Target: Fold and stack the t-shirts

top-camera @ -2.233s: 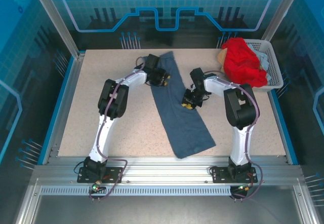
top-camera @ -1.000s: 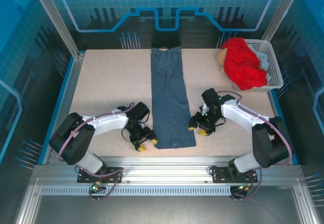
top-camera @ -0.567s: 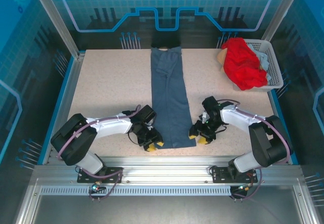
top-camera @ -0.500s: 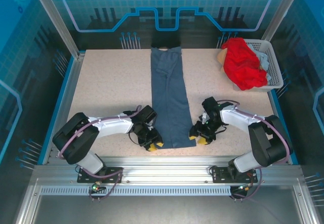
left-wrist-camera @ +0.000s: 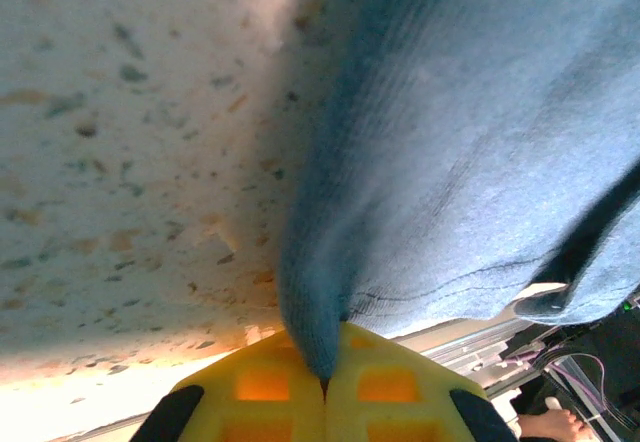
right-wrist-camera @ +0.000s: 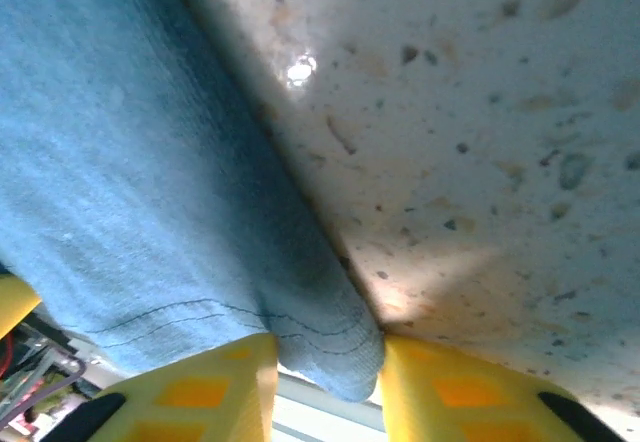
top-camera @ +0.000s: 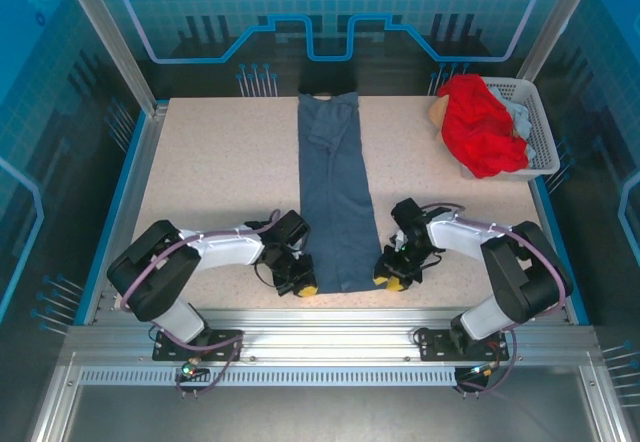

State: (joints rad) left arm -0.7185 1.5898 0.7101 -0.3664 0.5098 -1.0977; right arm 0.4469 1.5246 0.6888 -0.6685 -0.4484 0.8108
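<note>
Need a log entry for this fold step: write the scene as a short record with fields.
surface: speckled table
slate-blue t-shirt: folded into a long narrow strip, flat down the middle of the table
left gripper: shut on the strip's near left corner
right gripper: closing on the near right corner, cloth filling the gap between its fingers
red t-shirt: heaped in the white basket at the far right, draped over its rim
stack: not yet started
</note>
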